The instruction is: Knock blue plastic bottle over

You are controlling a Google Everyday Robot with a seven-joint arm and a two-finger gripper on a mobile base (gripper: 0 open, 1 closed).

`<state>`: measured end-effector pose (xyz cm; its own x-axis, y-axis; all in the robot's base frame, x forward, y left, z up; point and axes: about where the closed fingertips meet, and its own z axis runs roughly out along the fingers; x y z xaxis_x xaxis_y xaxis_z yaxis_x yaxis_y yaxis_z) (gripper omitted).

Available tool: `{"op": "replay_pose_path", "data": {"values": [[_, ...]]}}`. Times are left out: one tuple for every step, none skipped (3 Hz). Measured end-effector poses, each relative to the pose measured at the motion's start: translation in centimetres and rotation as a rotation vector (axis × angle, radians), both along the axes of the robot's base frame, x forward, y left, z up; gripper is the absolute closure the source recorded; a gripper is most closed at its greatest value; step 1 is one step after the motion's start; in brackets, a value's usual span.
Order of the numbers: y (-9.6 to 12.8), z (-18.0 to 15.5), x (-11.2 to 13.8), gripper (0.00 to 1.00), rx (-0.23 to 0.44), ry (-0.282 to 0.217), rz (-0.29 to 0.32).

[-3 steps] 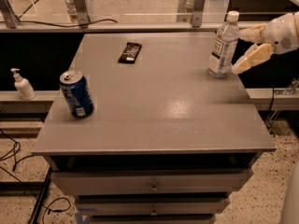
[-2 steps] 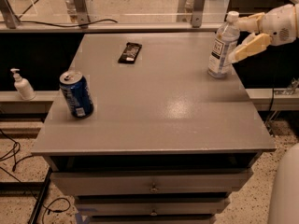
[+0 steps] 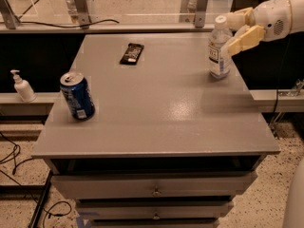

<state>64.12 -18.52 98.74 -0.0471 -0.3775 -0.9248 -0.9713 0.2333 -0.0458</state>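
Note:
The blue plastic bottle [image 3: 219, 49], clear and bluish with a white cap and white label, is tipping to the left near the right edge of the grey table [image 3: 152, 113], towards the back. My gripper [image 3: 236, 28] reaches in from the right at the height of the bottle's neck. Its two cream fingers are spread apart, one by the cap and one [image 3: 243, 39] lower at the bottle's shoulder, touching or almost touching it. The gripper holds nothing.
A blue soda can [image 3: 77, 95] stands at the table's left. A dark snack bar [image 3: 131, 53] lies at the back middle. A small white pump bottle [image 3: 22, 86] stands on a ledge to the left. Drawers sit below the tabletop.
My gripper has risen and moved left, from beside the bottle's body to its neck and cap. The bottle has started to tip to the left.

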Motion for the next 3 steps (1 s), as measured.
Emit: {"op": "replay_pose_path", "data": {"values": [[3.7,-0.7,-4.2,0.00,0.010,0.107,0.101],[5.9,-2.5,-6.6,0.00,-0.008,0.170,0.156],[5.7,-3.2,-7.0,0.00,-0.027,0.160,0.160]]}}
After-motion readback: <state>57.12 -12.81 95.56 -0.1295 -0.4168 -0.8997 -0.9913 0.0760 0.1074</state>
